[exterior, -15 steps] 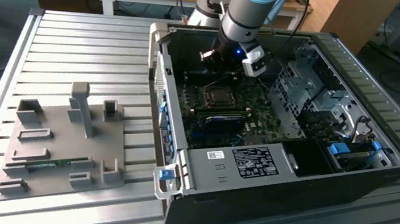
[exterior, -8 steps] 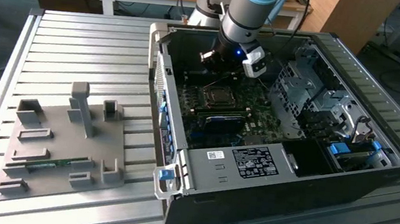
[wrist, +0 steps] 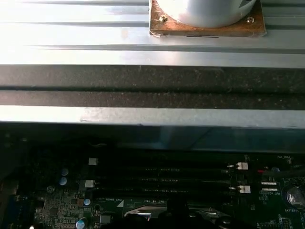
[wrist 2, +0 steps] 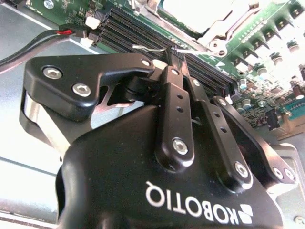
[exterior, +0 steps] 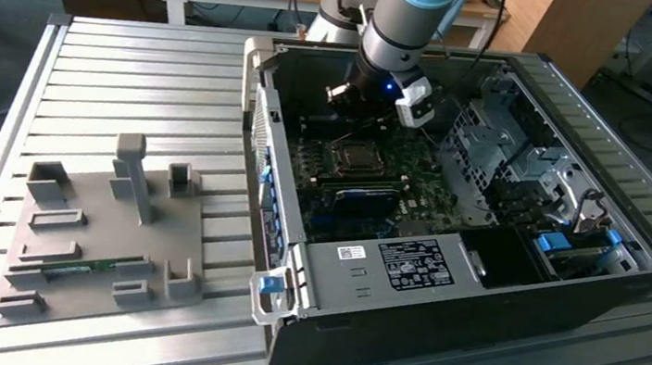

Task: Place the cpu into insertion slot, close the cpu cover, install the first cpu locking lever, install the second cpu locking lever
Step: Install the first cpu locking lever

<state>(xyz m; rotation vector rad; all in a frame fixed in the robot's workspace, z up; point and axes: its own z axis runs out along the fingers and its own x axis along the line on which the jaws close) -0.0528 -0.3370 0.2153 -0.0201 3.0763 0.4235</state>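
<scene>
My gripper (exterior: 357, 112) hangs inside the grey computer case (exterior: 610, 301), just behind the insertion slot (exterior: 354, 156) on the motherboard. In the second wrist view its two black fingers (wrist 2: 177, 90) are pressed together, and the gripper (wrist 2: 175, 56) is shut with its tips right over the long memory slots. A thin silvery wire locking lever (wrist 2: 145, 47) runs up to those tips; whether it is pinched I cannot tell. Beyond it the pale cpu (wrist 2: 193, 10) lies in the slot with the silvery cpu cover (wrist 2: 220, 37) framing it.
Black memory slots (wrist 2: 138, 31) and a black-and-red cable (wrist 2: 43, 40) lie close to the fingers. Drive cages (exterior: 515, 159) fill the case on the exterior view's right. A grey fixture plate (exterior: 107, 240) stands on the slatted table (exterior: 127, 74) on the exterior view's left.
</scene>
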